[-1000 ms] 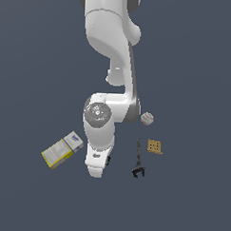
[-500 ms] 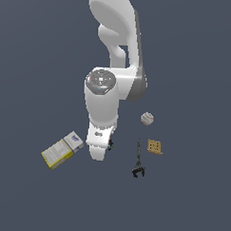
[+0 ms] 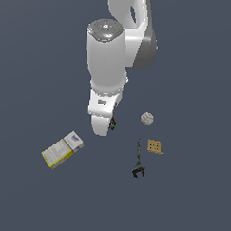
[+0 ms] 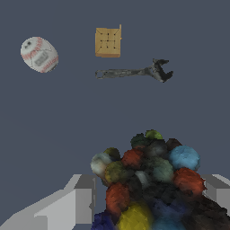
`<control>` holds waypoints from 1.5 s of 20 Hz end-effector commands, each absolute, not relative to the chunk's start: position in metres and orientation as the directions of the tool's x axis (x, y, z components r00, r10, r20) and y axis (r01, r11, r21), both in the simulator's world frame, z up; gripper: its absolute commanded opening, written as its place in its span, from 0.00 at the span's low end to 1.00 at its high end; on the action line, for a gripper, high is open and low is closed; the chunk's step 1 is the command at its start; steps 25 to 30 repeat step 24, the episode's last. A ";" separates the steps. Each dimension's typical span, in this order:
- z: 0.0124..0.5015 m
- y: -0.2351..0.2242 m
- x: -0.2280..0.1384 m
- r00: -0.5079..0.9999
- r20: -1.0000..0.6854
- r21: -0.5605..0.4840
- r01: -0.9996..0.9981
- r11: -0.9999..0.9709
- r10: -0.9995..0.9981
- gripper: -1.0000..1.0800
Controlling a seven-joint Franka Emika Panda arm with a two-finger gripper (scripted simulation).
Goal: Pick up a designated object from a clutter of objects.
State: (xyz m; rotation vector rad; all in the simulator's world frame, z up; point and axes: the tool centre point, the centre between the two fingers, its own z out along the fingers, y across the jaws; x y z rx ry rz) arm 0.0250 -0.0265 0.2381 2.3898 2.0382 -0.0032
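Observation:
The designated object (image 4: pixel 148 179) is a dark lump of blue, orange, red and yellow beads. It fills the gap between my two grey fingers (image 4: pixel 81 200) in the wrist view, and my gripper (image 4: pixel 150 195) is shut on it. In the exterior view it shows as a tiny dark speck (image 3: pixel 113 123) at the tip of the white hand, where my gripper (image 3: pixel 110 126) hangs above the floor. The rest of the clutter of objects lies on the floor below.
A white baseball (image 3: pixel 146 119) (image 4: pixel 39 54), a tan holed block (image 3: pixel 154 146) (image 4: pixel 108 42) and a slim black tool (image 3: pixel 138 161) (image 4: pixel 132 72) lie towards the exterior view's right. A yellow-white-blue box (image 3: pixel 62 150) lies towards its left.
The arm has risen from low among the objects, and the hand has come up with the dark lump held in it. The other objects have not moved.

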 end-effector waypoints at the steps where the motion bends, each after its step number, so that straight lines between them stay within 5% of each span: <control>1: 0.262 -0.024 0.014 0.158 -0.002 0.000 0.988 -0.158 0.988 0.00; 15: 0.370 -0.012 -0.035 0.157 0.000 0.000 0.988 -0.157 0.988 0.00; 30: 0.390 -0.010 -0.042 0.158 0.000 0.000 0.987 -0.158 0.987 0.00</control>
